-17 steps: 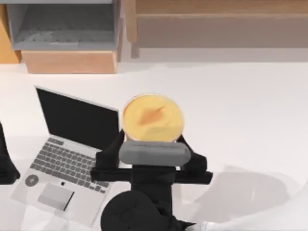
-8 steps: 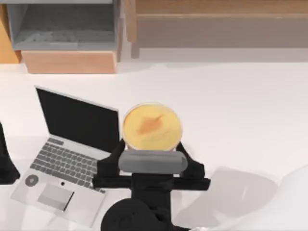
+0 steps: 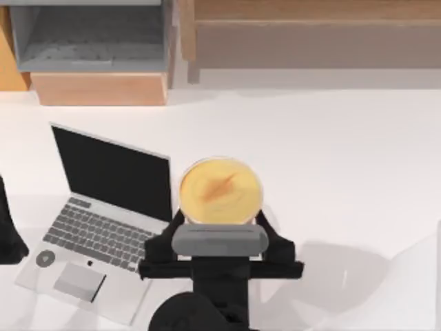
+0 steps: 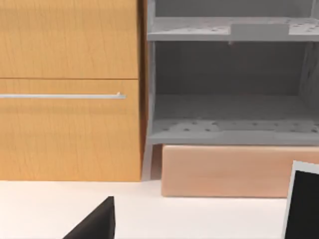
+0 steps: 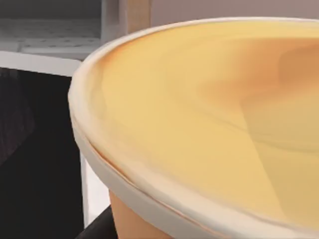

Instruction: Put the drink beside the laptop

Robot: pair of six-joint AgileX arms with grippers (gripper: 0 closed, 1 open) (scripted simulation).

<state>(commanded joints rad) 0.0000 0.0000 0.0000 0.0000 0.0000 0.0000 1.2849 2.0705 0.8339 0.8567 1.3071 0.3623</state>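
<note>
Near the middle of the white counter (image 3: 344,152) stands the cup (image 3: 220,191), a round tan-orange container with a cream rim. Its pale yellow-orange top carries a darker orange streak. What lies under that top cannot be told. The cup sits just to the right of the laptop (image 3: 96,221), close by the right edge of its black screen; whether the two touch cannot be told.

The right claw (image 3: 219,224) reaches in from the near edge of the counter and grips the cup. Its two black fingers (image 3: 167,233) are spread wide, one pressed to each side of the cup's near half, with a grey bar lying across between them. From the right wrist view, the cup's rim and tapered side sit very close to the camera, with the dark laptop screen beside them.

The laptop is open, screen upright, grey keyboard and trackpad facing up, a small round sticker by the keys.

At the counter's far left edge, part of the black left arm (image 3: 8,234) is parked. At the back stand a grey shelf unit (image 3: 89,34) and a wooden cabinet (image 4: 70,89).
</note>
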